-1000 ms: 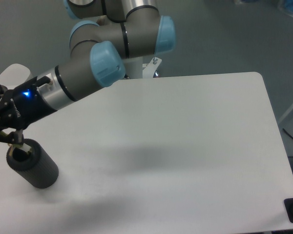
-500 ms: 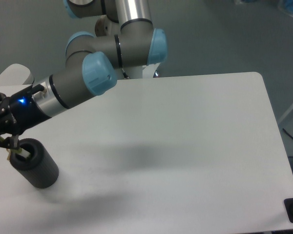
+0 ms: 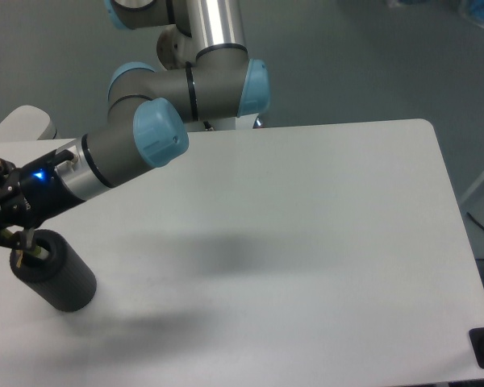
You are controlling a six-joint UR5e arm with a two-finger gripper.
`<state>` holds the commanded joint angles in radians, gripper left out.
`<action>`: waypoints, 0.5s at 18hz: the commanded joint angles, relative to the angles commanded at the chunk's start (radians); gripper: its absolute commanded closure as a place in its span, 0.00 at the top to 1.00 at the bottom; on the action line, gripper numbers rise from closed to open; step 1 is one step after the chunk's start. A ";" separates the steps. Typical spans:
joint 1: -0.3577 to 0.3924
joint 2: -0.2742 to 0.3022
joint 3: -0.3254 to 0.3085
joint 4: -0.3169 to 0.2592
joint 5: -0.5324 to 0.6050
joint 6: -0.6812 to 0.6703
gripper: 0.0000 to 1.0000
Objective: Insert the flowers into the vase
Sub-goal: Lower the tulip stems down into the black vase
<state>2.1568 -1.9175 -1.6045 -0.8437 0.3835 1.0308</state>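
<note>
The table point(image 3: 306, 242) fills most of the view, white and matte, with the arm point(image 3: 145, 137) reaching across its left side from the base at the back edge. Over the last second the arm's elbow and wrist have swung a little further left and the wrist has dipped, and kept dipping, so the gripper point(image 3: 20, 240) now hangs right over the mouth of the vase point(image 3: 55, 274), which stands tilted-looking near the table's front left corner and has not visibly shifted. Of the flowers point(image 3: 34, 251) only a small pale sliver shows at the hole, between the fingers and the vase rim; no red buds or leaves can be made out, so I judge the bunch is either mostly down inside the vase or hidden by the gripper. That suggests the insertion is at or near its end, with release and withdrawal left. Whether the fingers are clamped or parted cannot be told at this angle. A blue light glows on the wrist; no brand, label or writing is legible anywhere.
</note>
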 joint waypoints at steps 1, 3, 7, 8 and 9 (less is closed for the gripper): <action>-0.002 -0.002 -0.008 0.000 0.003 0.017 0.05; -0.003 -0.006 -0.028 -0.002 0.008 0.063 0.07; -0.003 -0.012 -0.074 -0.002 0.011 0.113 0.10; -0.003 -0.018 -0.081 -0.002 0.011 0.130 0.12; -0.003 -0.024 -0.089 -0.002 0.011 0.149 0.14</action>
<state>2.1537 -1.9420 -1.6934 -0.8452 0.3942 1.1794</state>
